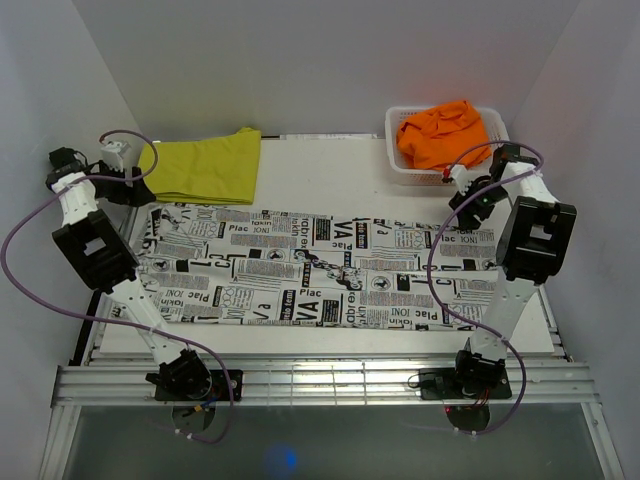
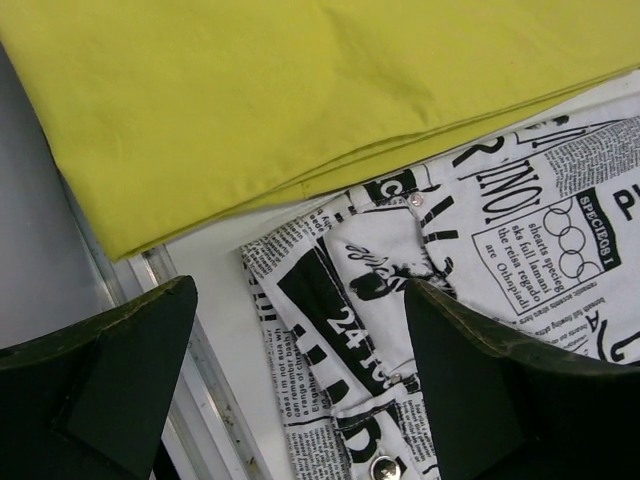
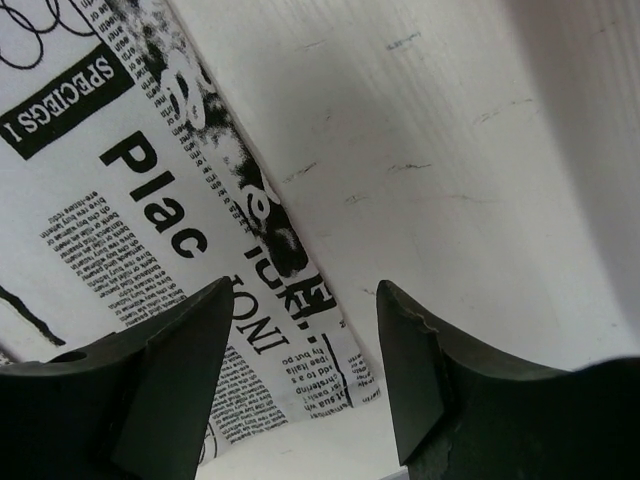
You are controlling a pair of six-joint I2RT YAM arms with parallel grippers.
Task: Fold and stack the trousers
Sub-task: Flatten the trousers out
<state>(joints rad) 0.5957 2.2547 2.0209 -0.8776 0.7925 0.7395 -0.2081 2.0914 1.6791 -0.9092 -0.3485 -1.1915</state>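
Observation:
The newspaper-print trousers (image 1: 320, 265) lie spread flat across the middle of the table. The yellow trousers (image 1: 207, 167) lie folded at the back left. The orange trousers (image 1: 441, 132) sit bunched in the white lattice basket (image 1: 400, 170) at the back right. My left gripper (image 1: 143, 190) is open over the waist corner of the print trousers (image 2: 360, 300), with the yellow cloth (image 2: 260, 100) just beyond. My right gripper (image 1: 466, 205) is open above the leg-hem corner of the print trousers (image 3: 330, 370), holding nothing.
White walls close in the table on the left, back and right. A metal rail (image 1: 320, 380) runs along the near edge by the arm bases. Bare white table (image 3: 450, 150) shows beside the hem corner.

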